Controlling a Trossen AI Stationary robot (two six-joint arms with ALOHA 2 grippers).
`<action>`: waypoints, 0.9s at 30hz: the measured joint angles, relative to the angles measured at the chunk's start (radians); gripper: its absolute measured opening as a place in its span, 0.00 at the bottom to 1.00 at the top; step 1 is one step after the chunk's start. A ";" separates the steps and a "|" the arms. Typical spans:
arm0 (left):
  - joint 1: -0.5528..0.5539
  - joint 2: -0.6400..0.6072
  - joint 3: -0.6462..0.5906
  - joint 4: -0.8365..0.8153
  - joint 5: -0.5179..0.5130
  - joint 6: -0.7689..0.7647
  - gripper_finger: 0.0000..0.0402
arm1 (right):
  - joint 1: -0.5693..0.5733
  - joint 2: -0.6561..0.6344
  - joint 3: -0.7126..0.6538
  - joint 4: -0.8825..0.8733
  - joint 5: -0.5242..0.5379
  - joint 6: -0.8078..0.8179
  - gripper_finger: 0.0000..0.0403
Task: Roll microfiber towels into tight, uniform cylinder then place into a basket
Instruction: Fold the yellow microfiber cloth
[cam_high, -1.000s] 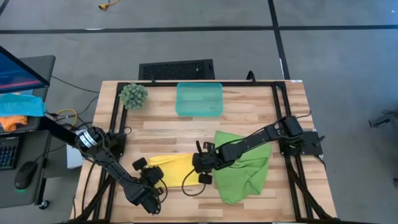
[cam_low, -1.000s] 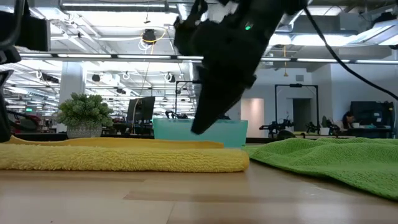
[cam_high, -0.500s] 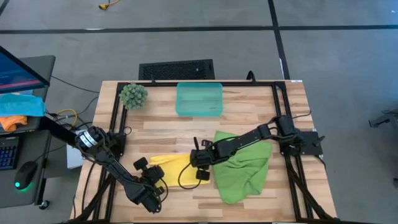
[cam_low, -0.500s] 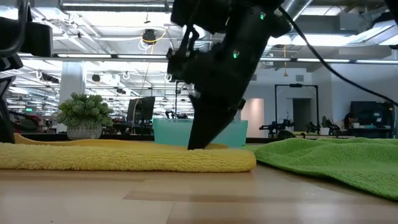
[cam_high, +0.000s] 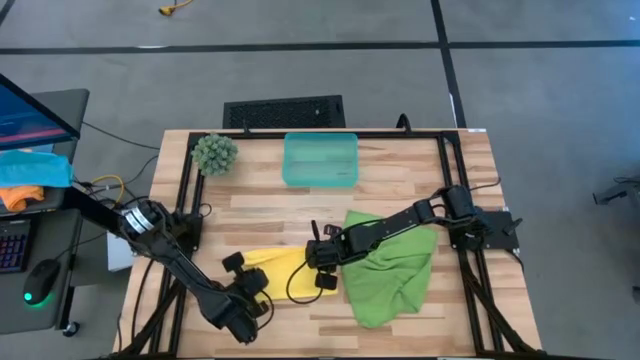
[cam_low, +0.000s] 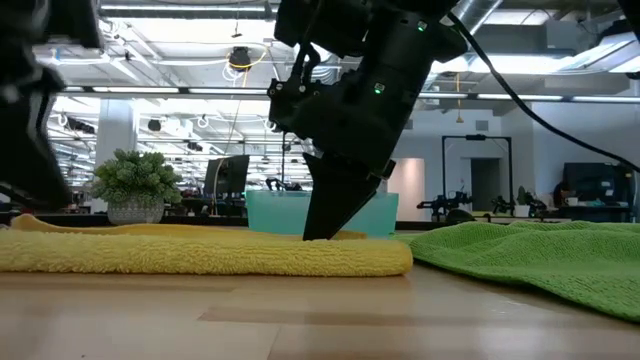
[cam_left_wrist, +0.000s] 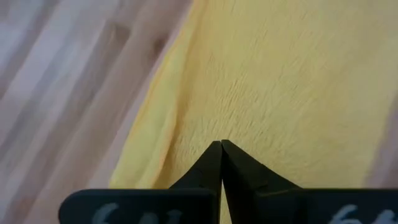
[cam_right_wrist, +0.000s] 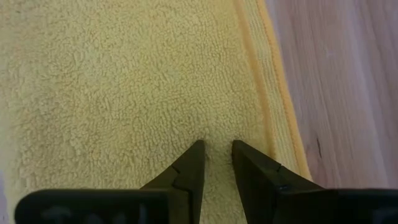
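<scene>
Centrally, the right tool (cam_low: 322, 232) is shown pressed tip-down onto the yellow towel (cam_high: 283, 271); its two fingers (cam_right_wrist: 189, 167) stand a narrow gap apart in the right wrist view, resting on the pile near the towel's hemmed edge with no fold of cloth visibly caught between them. The left tool (cam_left_wrist: 221, 144) is shown with its fingers fully together, their tips meeting over the same towel close to its opposite edge; no cloth is seen pinched.

The yellow towel is laid flat on the wooden table (cam_high: 400, 170), between the two tools, with a doubled edge facing the low camera. Just beside it, on the right arm's side, the lime green towel (cam_high: 393, 268) is spread loosely with rumpled folds, and the right arm is seen reaching across it. The basket (cam_high: 320, 160) is placed at the far edge of the table, well apart from both towels. A fuzzy green plant (cam_high: 214, 153) is set near the basket, toward the far left corner. Off the table, a cyan cloth (cam_high: 33, 167) and an orange cloth (cam_high: 17, 197) are seen on a side desk.
</scene>
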 joint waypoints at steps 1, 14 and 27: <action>-0.001 -0.025 0.000 -0.007 -0.015 0.007 0.00 | 0.000 0.000 0.000 0.000 0.000 0.000 0.27; 0.001 -0.396 -0.205 0.227 -0.166 0.070 0.00 | 0.000 0.000 0.000 -0.001 -0.019 -0.002 0.27; 0.013 -0.446 -0.537 0.752 -0.024 0.028 0.00 | -0.001 0.001 -0.001 0.003 -0.022 -0.002 0.27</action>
